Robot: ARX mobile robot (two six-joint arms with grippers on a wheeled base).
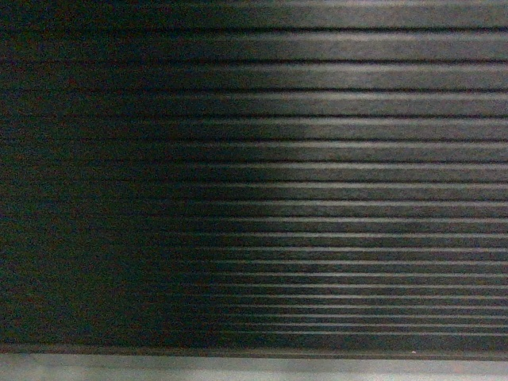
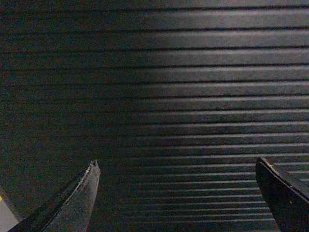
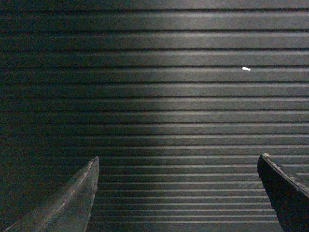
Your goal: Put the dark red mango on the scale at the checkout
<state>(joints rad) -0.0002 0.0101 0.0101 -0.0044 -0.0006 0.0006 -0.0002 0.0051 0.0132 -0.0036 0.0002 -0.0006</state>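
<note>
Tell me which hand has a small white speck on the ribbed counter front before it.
The right hand: a white speck marks the counter front ahead of it. No speck shows before the left hand.

A dark slatted front [image 1: 333,159] fills all three views — horizontal ribs, brown-black, running edge to edge. Light falls unevenly across it: the right part catches a soft grey sheen along each rib, while the left sinks into shadow. In the head view a pale grey plinth [image 1: 254,369] runs along the bottom edge beneath the slats. In the right wrist view a small white speck [image 3: 246,69] sits on one slat, upper right.
</note>
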